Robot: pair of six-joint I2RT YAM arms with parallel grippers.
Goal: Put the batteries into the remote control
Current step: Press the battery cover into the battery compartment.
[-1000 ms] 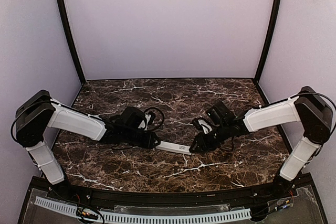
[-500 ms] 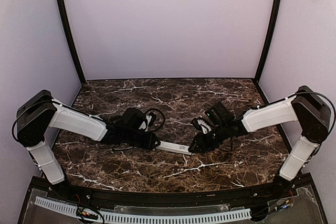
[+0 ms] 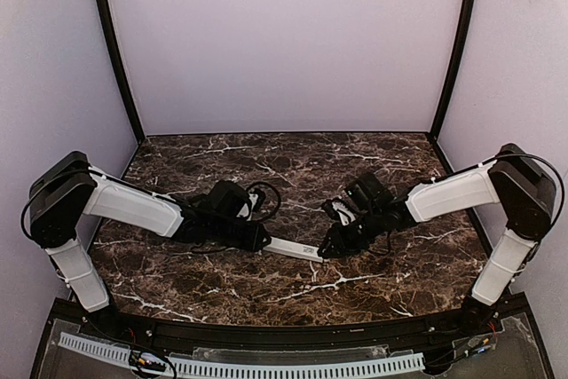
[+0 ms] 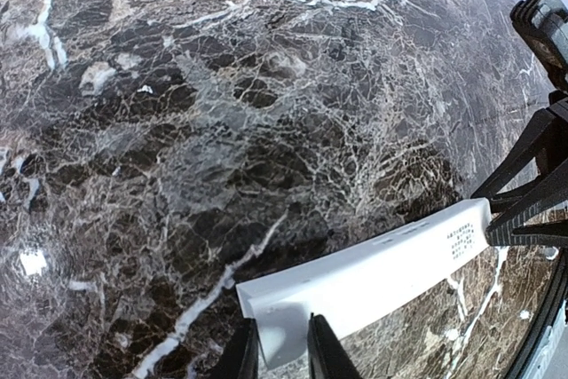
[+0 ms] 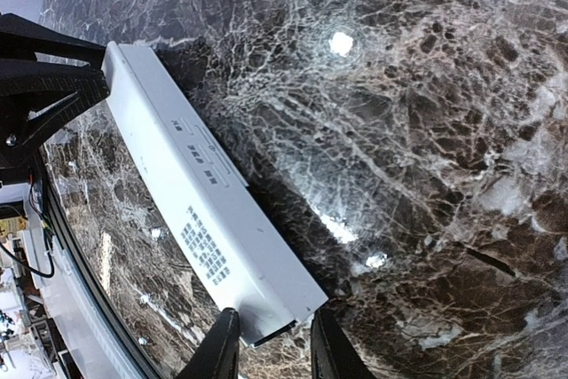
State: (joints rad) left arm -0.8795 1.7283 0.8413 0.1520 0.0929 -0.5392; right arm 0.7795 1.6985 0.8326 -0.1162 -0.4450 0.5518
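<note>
While L tool (image 4: 282, 354) clamps one end of remote control (image 3: 293, 248), R tool (image 5: 266, 343) clamps the other.

dark marble table (image 3: 293, 286), lilac walls (image 3: 284, 42)

right tool (image 5: 273, 327) | crept slightly left | remote control (image 5: 204, 201) end with it

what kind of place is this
Probably a robot test booth, not a home: a marble-pattern table boxed in by plain lilac walls and black posts, with the left gripper and right gripper each gripping an end of a white remote.
</note>
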